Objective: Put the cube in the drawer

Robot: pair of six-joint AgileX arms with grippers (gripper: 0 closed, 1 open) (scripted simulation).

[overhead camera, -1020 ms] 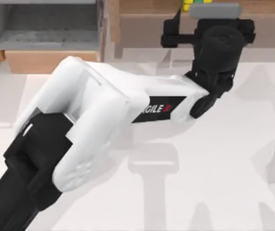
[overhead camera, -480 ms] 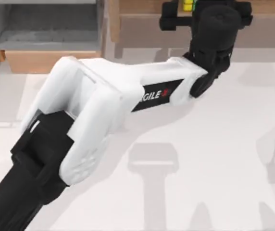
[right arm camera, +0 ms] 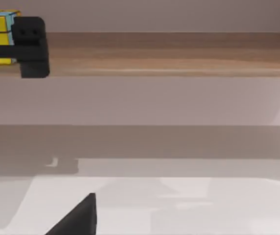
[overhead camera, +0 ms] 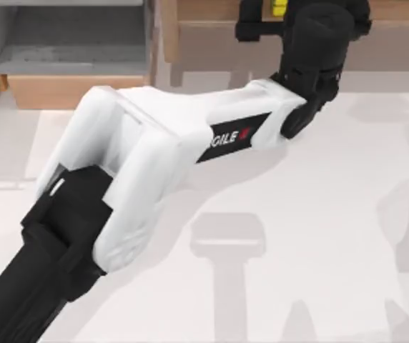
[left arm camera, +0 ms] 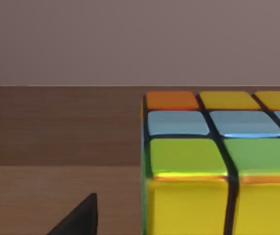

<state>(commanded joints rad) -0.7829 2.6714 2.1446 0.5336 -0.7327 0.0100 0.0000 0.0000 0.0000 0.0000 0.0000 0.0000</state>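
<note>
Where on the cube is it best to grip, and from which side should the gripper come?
Grip the cube across two opposite flat side faces, coming level from the shelf's open front. It sits square and upright on the board, where the left gripper already is.

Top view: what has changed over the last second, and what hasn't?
The left arm's pincer has pushed farther toward the wooden shelf at the top edge, closing on the cube; the white forearm slid after it. The drawer stayed open at top left, and the cube kept its place.
</note>
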